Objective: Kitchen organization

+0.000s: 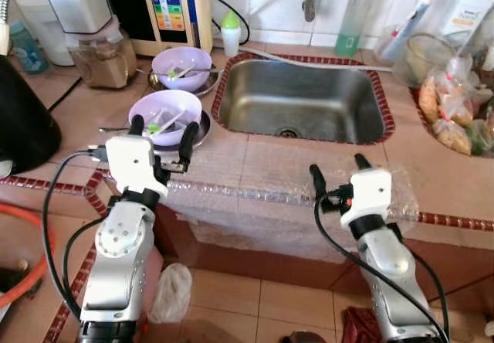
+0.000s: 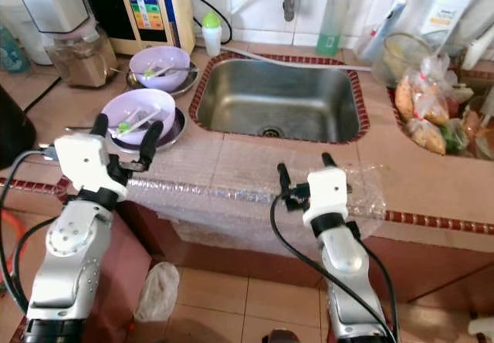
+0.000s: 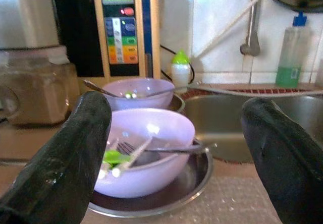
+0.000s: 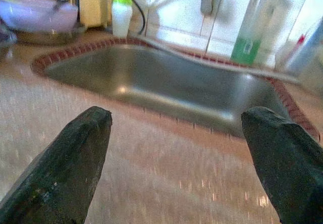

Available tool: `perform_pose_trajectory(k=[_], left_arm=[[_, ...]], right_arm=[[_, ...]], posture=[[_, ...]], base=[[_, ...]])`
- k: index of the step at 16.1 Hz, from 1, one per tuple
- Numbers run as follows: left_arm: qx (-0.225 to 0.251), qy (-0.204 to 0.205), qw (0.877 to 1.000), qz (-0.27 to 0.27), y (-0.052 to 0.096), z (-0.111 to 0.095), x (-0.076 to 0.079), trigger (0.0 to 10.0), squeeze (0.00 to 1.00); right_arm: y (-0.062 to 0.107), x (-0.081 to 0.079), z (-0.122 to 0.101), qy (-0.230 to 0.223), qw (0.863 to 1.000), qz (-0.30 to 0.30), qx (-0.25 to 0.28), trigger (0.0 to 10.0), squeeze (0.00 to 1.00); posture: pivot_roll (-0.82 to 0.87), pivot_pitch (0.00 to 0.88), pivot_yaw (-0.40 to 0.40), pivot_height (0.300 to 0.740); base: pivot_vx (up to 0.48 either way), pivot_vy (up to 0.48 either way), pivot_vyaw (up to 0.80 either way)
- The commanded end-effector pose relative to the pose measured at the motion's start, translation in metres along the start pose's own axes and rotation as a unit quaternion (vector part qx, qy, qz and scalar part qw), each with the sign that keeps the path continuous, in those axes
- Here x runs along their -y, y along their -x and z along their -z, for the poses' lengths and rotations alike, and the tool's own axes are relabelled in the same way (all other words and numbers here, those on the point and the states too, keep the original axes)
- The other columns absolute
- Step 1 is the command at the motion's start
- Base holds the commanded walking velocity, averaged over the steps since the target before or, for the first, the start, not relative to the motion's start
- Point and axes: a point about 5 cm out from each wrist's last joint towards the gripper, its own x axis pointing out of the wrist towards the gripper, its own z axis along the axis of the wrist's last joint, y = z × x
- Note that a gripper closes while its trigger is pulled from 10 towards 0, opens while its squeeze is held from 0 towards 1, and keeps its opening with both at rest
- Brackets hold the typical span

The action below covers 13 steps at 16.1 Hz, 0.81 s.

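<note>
Left eye view: left gripper (image 1: 162, 129) spread wide before the lilac bowl (image 1: 165, 117); right gripper (image 1: 337, 166) open near the sink (image 1: 305, 100).

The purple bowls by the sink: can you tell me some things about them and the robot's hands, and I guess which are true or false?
1. The near purple bowl sits on a metal plate. True.
2. The left hand is holding the bowl. False: it is open, just in front of the bowl.
3. The sink is full of dishes. False: no dishes lie in it.
4. The far purple bowl has cutlery in it. True.
5. The right hand is open over the counter's bubble wrap. True.
</note>
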Motion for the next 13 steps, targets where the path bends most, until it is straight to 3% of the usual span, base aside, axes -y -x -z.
perform_pose_trajectory(k=[1,3,13], left_arm=[[-0.002,0.003,1.0,0.004,0.0045,-0.0015,0.0008,10.0,0.0],[-0.006,0.004,1.0,0.008,0.0093,0.0006,0.0025,10.0,0.0],[-0.013,-0.002,1.0,0.016,0.011,0.0021,0.0028,10.0,0.0]], right_arm=[[-0.0007,0.0012,-0.007,-0.002,1.0,0.005,0.012,10.0,0.0],[0.0013,-0.001,-0.0053,-0.002,1.0,0.002,0.011,10.0,0.0],[-0.001,-0.0078,-0.003,-0.003,1.0,-0.012,0.007,10.0,0.0]], posture=[[-0.09,0.002,0.041,0.74],[-0.09,0.0,0.037,0.74],[-0.07,0.0,0.029,0.74]], base=[[0.0,0.0,0.0],[0.0,0.0,0.0],[0.258,0.0,0.0]])
